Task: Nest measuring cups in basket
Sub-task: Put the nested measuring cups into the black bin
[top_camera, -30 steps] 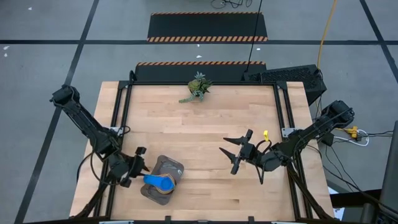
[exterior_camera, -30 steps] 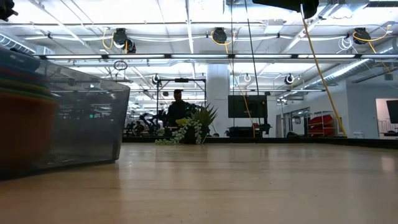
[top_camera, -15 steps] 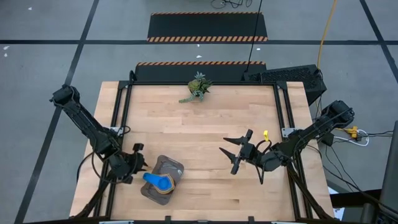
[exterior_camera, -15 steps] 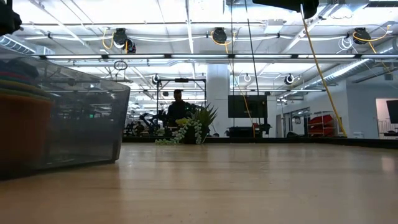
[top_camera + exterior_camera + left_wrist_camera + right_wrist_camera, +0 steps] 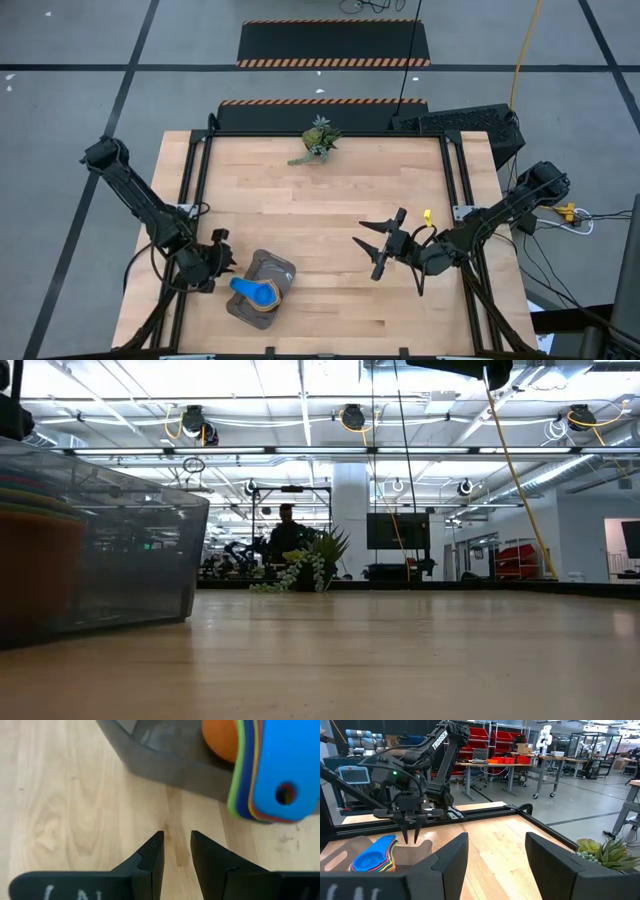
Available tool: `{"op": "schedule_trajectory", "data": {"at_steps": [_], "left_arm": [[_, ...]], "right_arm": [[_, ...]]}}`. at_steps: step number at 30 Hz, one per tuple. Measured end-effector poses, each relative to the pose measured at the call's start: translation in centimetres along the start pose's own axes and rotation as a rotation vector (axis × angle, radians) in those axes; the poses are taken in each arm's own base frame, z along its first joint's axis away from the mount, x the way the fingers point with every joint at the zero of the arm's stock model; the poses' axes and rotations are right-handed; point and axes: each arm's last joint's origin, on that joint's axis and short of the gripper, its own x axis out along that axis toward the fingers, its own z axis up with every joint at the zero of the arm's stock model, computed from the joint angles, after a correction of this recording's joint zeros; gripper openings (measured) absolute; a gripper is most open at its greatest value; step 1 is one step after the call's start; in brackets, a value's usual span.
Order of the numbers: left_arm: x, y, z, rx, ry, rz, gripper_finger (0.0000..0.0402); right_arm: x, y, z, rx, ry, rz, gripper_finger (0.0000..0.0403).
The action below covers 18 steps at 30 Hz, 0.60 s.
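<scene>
Over the last second the left gripper [image 5: 216, 250] has pulled back from above the stack's handles to the table just left of the small dark grey see-through plastic basket [image 5: 282, 268]; the last half second shows almost no further motion. It carries nothing. In the left wrist view its fingers [image 5: 150, 862] stand slightly apart with only bare wood between them. My reading: the release is done and this arm is staying low beside the basket. The nested plastic measuring cups [image 5: 256, 291] sit inside the basket, blue one on top, with orange, green and red edges showing beneath in the left wrist view; the handles overhang the basket's near-left rim. No loose cup shows anywhere on the light wooden table [image 5: 320, 200], so the nesting looks complete or nearly so. The small green leafy plant [image 5: 318, 140] stands at the far edge, well apart. The right gripper [image 5: 375, 250] hovers mid-table on the right side, fingers spread and empty, pointed toward the basket, apparently waiting.
</scene>
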Motion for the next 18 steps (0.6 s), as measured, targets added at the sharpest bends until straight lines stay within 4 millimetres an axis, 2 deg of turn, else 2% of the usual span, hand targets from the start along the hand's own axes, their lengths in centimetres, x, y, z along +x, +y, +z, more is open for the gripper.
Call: {"op": "schedule_trajectory", "data": {"at_steps": [7,18], "left_arm": [[0.5,-0.6,-0.4,0.053,-0.058,-0.08,0.0097],[1.5,-0.4,-1.7,0.012,-0.123,-0.103,0.0097]], "right_arm": [[0.0,0.0,0.0,-0.001,0.0,0.0,0.0192],[0.0,0.0,0.0,-0.003,0.0,0.001,0.0192]]}}
